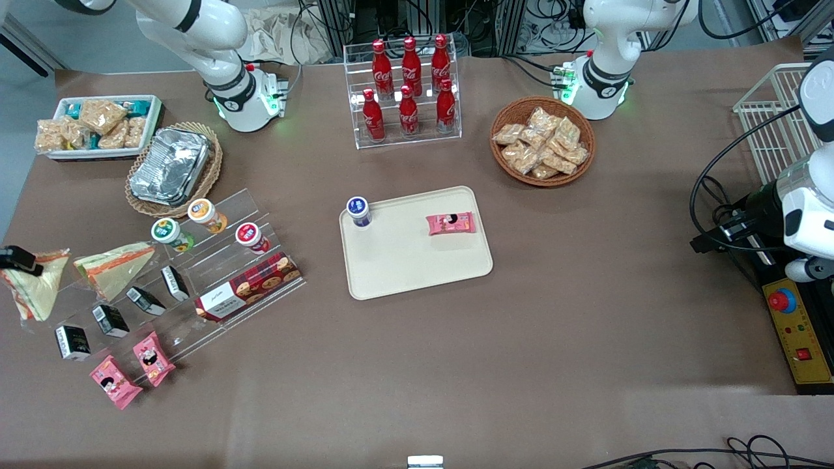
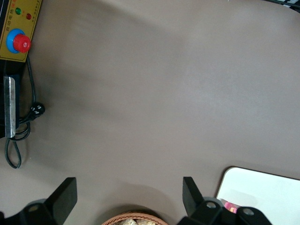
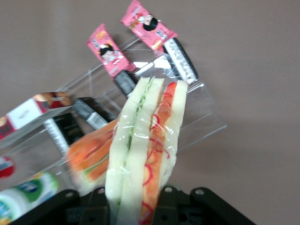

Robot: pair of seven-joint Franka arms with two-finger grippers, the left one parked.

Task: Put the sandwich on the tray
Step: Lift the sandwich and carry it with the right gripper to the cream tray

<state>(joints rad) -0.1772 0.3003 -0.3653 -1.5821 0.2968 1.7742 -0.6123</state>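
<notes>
Gripping the sandwich [image 3: 143, 154] by its broad end, the right gripper [image 1: 14, 259] sits at the working arm's end of the table; in the wrist view its fingers [image 3: 96, 199] pinch the wrapped wedge so the bread layers and the thin red-orange and green filling stand on edge, pointed tip away from the camera. Judging by how freely the wedge hangs in that view, it seems lifted clear of the table, though the front view does not settle this. Just beside it lies a second sandwich [image 1: 114, 267] with a broader orange band, resting against the clear acrylic step rack [image 1: 215, 260] that carries small dark cartons [image 1: 107, 320], yogurt cups [image 1: 207, 215] and a red cookie box [image 1: 251, 286]. Two pink snack packs [image 1: 133, 368] lie nearer the front camera.

The cream tray [image 1: 404, 267] is well apart, toward the table's middle, holding a blue-capped cup [image 1: 358, 212] and a pink snack pack [image 1: 450, 223]. To do the carry well, I would raise the wedge above the rack's goods before travelling, keep the squeeze light, and set it on the tray's bare part nearer the front camera.
</notes>
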